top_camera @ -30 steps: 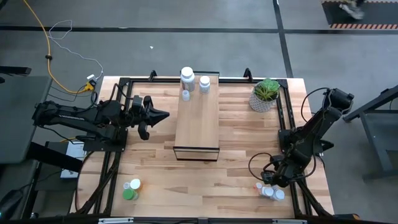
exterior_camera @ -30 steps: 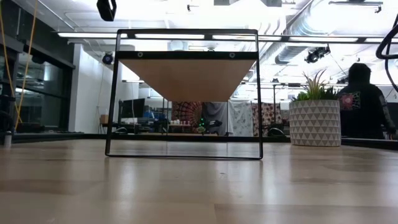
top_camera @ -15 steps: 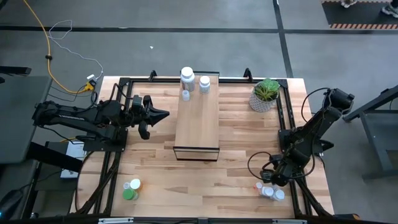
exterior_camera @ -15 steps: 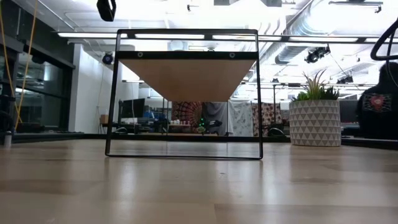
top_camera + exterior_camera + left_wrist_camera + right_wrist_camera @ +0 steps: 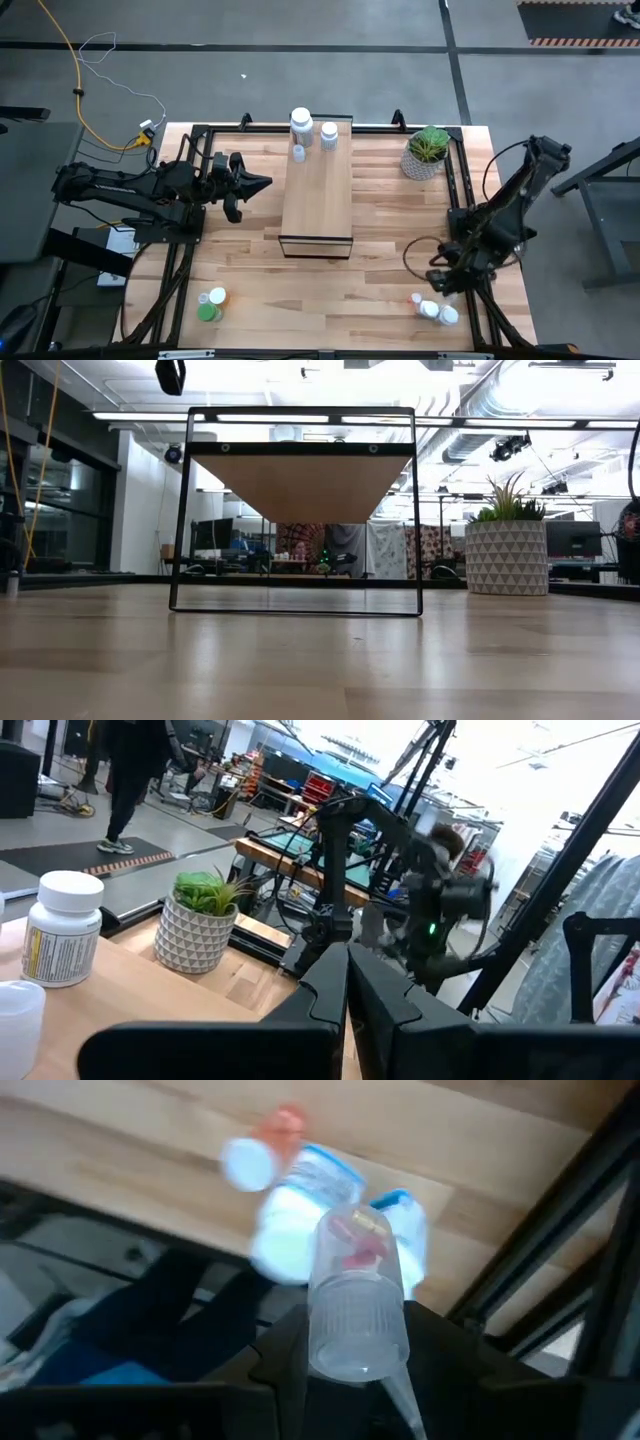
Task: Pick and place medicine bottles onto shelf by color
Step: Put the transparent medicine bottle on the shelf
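Clear plastic bottle [image 5: 355,1295] is clamped in the right pincer [image 5: 447,280], raised above the bottle cluster [image 5: 432,308] at the worktop's [image 5: 380,250] near right corner. Left pincer [image 5: 258,184] (fingers together) is held beside the shelf [image 5: 318,195], where three white bottles [image 5: 312,130] stand at the far end.

White-capped bottles [image 5: 301,121] stand on the pale-wood shelf [image 5: 318,190], a green bottle [image 5: 208,313] on the striped worktop [image 5: 380,250], the plant [image 5: 428,145] in a white triangle-patterned pot [image 5: 507,558].
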You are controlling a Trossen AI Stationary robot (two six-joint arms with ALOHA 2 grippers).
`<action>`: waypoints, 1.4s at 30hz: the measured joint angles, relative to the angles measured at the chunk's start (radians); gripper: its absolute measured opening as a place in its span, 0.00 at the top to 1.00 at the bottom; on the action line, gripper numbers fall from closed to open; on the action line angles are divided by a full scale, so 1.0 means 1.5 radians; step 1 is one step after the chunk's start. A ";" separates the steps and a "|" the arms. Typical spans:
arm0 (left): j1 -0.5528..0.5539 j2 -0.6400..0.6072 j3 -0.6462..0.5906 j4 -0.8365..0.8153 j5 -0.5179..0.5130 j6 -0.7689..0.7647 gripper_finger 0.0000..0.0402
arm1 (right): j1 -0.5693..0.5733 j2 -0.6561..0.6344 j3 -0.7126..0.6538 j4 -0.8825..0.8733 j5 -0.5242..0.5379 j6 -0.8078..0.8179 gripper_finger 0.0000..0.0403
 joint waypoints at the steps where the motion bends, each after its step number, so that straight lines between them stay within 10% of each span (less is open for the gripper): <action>1: 0.000 0.000 0.000 0.000 0.000 0.000 1.00 | -0.009 -0.006 0.026 -0.024 0.010 -0.012 0.69; 12: 0.000 0.000 0.000 0.000 -0.002 -0.001 1.00 | -0.261 0.033 0.322 -0.189 0.139 -0.344 0.69; 27: 0.000 0.000 0.000 0.004 0.000 -0.006 1.00 | -0.656 0.347 0.679 -0.267 -0.015 -0.933 0.69; 42: 0.000 0.065 0.023 -0.027 -0.012 -0.047 1.00 | -0.727 0.613 0.949 -0.372 -0.062 -1.178 0.69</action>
